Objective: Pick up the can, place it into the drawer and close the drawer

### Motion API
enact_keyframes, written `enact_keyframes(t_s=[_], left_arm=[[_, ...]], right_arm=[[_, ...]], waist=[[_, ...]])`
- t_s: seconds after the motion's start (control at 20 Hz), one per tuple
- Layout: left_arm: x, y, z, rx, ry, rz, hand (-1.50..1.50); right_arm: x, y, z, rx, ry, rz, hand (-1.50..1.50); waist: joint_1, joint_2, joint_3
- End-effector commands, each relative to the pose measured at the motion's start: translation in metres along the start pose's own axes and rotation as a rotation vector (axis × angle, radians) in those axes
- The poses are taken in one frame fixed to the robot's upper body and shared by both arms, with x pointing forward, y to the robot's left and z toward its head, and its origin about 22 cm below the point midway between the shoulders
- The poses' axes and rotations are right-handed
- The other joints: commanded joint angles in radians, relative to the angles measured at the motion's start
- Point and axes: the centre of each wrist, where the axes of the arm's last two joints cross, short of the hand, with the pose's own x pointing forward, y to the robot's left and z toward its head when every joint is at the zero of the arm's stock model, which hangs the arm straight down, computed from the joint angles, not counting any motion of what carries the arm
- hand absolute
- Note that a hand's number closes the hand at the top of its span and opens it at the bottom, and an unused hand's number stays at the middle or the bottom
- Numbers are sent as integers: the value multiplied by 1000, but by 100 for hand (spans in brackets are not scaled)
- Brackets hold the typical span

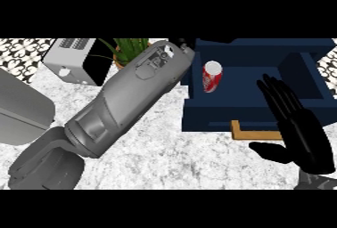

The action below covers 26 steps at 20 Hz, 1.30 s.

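Lying apparently drawer-bound, can (212, 76) left of right hand (299, 129)

A single head view is given, aimed steeply down at the marble counter (197, 156). The forearms are seen entering from the lower edge, close below. The drawer (256, 113) is framed upper right.

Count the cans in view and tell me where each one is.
1. The red and white can sits inside the open dark blue drawer, near its left wall. The left forearm covers part of the counter, so another could be hidden.
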Motion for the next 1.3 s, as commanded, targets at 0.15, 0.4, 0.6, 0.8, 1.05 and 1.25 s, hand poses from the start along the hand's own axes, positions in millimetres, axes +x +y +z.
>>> enact_keyframes(t_s=[0.15, 0.4, 0.6, 0.8, 1.05, 1.25], left_arm=[[9, 25, -7, 10, 7, 0, -150], [20, 54, -14, 15, 15, 3, -150], [2, 61, 3, -7, 25, -10, -150], [4, 95, -8, -13, 37, -11, -150], [14, 108, -3, -21, 38, -11, -150], [13, 120, 1, -29, 44, -13, -150]], right_arm=[[-6, 63, -17, -42, 49, 36, -150], [-30, 76, -39, -28, 97, 49, -150], [-45, 98, -46, -27, 108, 93, -150], [-48, 107, -66, -30, 106, 130, -150], [-51, 112, -89, -59, 120, 184, -150], [-61, 116, -101, -143, 153, 199, -150]], waist=[[27, -7, 0], [23, -7, 0], [52, -9, 0], [59, -2, 0], [65, -1, 1], [80, 7, 2]])
